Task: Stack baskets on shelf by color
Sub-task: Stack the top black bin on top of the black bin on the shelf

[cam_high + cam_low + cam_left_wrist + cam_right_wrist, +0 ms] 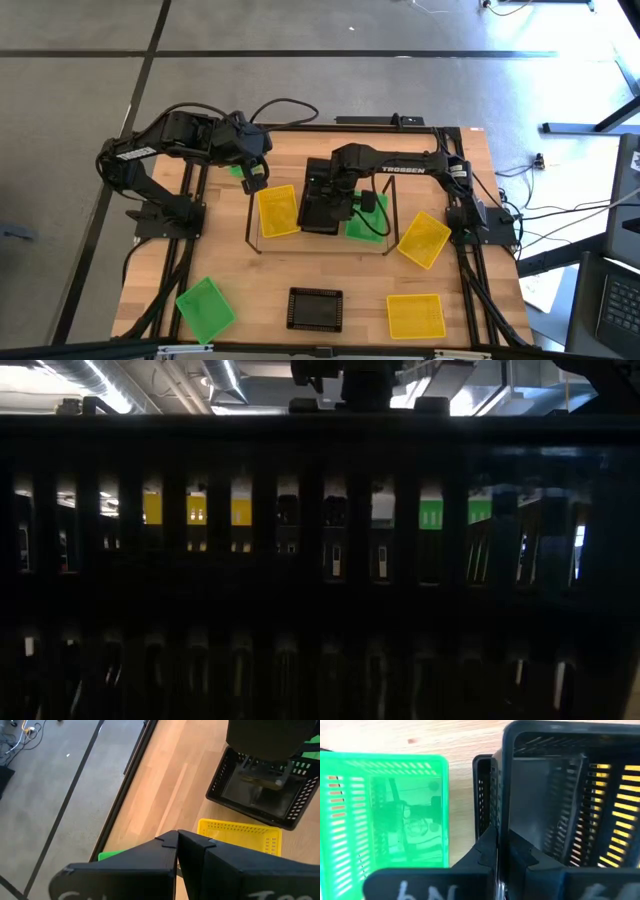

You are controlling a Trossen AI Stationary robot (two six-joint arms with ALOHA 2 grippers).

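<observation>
The shelf (318,243) holds a yellow basket (278,211) on its left, black baskets (322,205) in the middle and a green basket (366,222) on its right. My right gripper (340,193) reaches in from the right and is shut on the upper black basket (560,800). A second black basket (481,775) shows beneath it, set a little to one side. My left gripper (177,842) is shut and hovers by the shelf's far left corner, above the edge of another green basket (112,855). My right gripper pinches the upper black basket by its side wall (501,827), one finger inside and one outside. It comes from above, pointing down. The basket sits level over the lower black basket; whether it rests on it I cannot tell.
On the near part of the table lie a green basket (205,306), a black basket (315,309) and a yellow basket (415,315). Another yellow basket (423,239) lies right of the shelf. A black basket wall (320,610) fills the low view.
</observation>
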